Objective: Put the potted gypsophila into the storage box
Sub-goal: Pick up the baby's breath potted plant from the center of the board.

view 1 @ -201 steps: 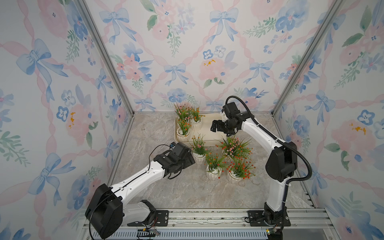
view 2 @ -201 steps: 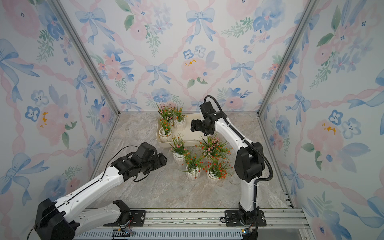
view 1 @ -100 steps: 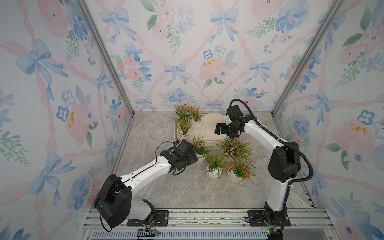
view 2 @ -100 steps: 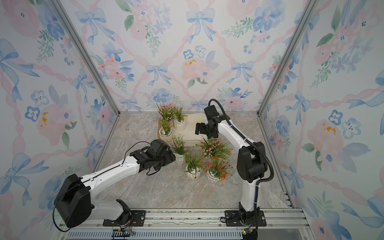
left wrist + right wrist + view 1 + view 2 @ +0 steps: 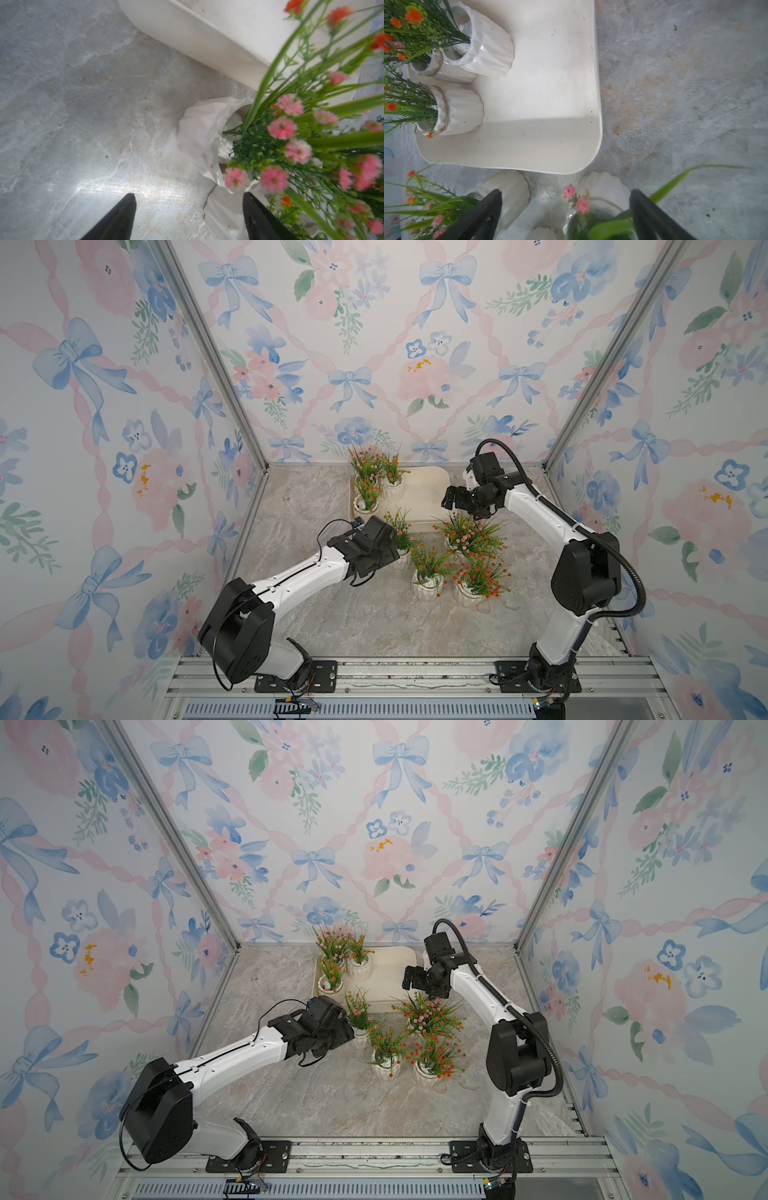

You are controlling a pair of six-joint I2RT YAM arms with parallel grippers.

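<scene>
**Three pots boxed, four waiting, both grippers open**

Here's the marble-look table (image 5: 332, 614), and at its far side the storage box (image 5: 426, 499), a shallow cream tray with low walls. Three potted gypsophila (image 5: 366, 502) stand bunched together at the end nearer the left arm, and the rest of the box floor lies bare. Four more pots stand on the table in a loose cluster just in front of the box's near wall, sprigs tangling.

The left gripper (image 5: 189, 207) is down low beside the cluster. Its jaws are well apart, with a ribbed pot (image 5: 197, 141) just ahead of the tips and nothing clamped. The right gripper (image 5: 565, 197) hovers above the pink pot (image 5: 467, 533) close to the box wall, jaws spread about as wide as they go and empty.

Now, the handling. These pots look glazed and hard, probably light, and that shine suggests they're slippery. The ribs should give the fingers some bite. The sprigs are thin and springy, so they're no place to hold and are likely to snag on their neighbours during a lift. The best hold looks to be across the pot body, below the rim, near the twine (image 5: 445, 112) where a pot wears it. With tall greenery on a small base, a sideways nudge could tip one over.
</scene>
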